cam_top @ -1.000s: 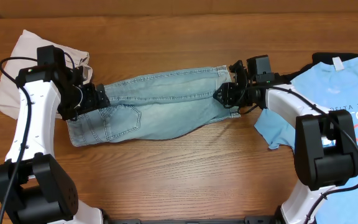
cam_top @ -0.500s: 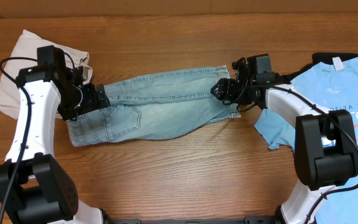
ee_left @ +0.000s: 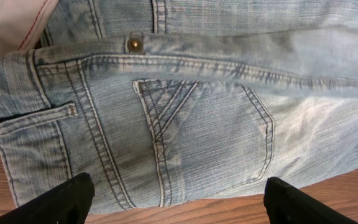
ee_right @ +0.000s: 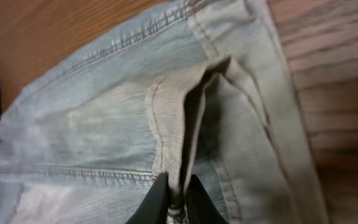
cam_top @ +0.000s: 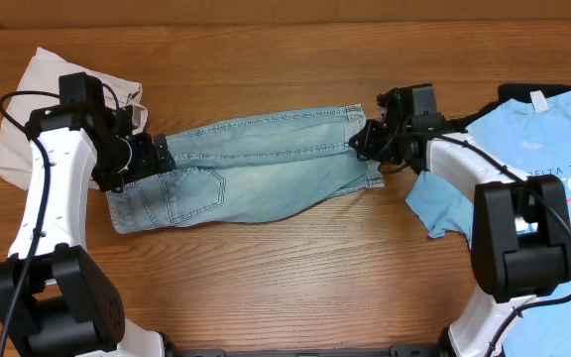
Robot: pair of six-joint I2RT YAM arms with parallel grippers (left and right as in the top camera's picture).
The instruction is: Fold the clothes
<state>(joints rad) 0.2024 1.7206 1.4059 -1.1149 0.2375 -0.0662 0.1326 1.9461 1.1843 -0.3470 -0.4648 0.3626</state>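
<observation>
The faded light-blue denim shorts lie flat across the middle of the table, waist to the left and leg hems to the right. My left gripper hovers over the waist end; in the left wrist view it is open, its fingers wide apart above a patch back pocket. My right gripper is at the hem end. In the right wrist view it is shut on a raised fold of the denim hem.
Beige shorts lie crumpled at the back left, partly under my left arm, and show at a corner of the left wrist view. A sky-blue printed T-shirt lies at the right, near my right arm. Bare wooden table lies in front.
My right gripper has shifted a little toward the back, carrying the pinched hem with it. The left arm has not moved.
</observation>
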